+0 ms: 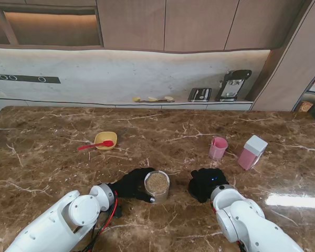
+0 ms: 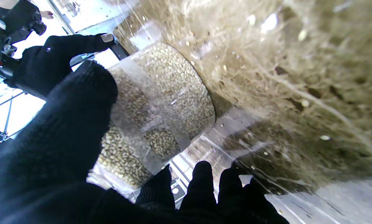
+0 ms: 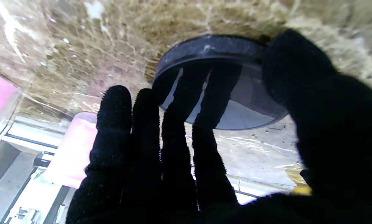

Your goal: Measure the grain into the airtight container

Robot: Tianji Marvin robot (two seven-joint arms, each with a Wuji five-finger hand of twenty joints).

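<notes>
The jar (image 1: pixel 157 185) of grain stands upright and uncovered on the brown marble surface (image 1: pixel 52 152), near its front edge, and serves here as the landmark. The left hand (image 1: pixel 130 184), in a black glove, is wrapped around the jar from its left side; in the left wrist view its thumb (image 2: pixel 77 112) presses the clear wall while the other fingers (image 2: pixel 201 180) curl round the far side, so the fingers are clamped on the jar. Grain (image 2: pixel 173 84) fills the jar nearly to the rim.

Just right of the jar, apart from it, the right hand (image 1: pixel 205 182) lies low over the surface. In the right wrist view a dark round lid (image 3: pixel 223 93) sits between its thumb (image 3: pixel 298 74) and the four other fingers (image 3: pixel 145 124); the thumb touches the lid's rim, and the fingers lie close together at the lid's opposite edge, but I cannot tell whether they are really gripping it.

Farther from me than the jar and to its right stand a pink cup (image 1: pixel 218 148) and, further right, a pink box with a white top (image 1: pixel 252 152). Farther from me and to the jar's left sits a yellow bowl (image 1: pixel 105 139) with a red spoon (image 1: pixel 94 145) resting on its rim, handle pointing left.
</notes>
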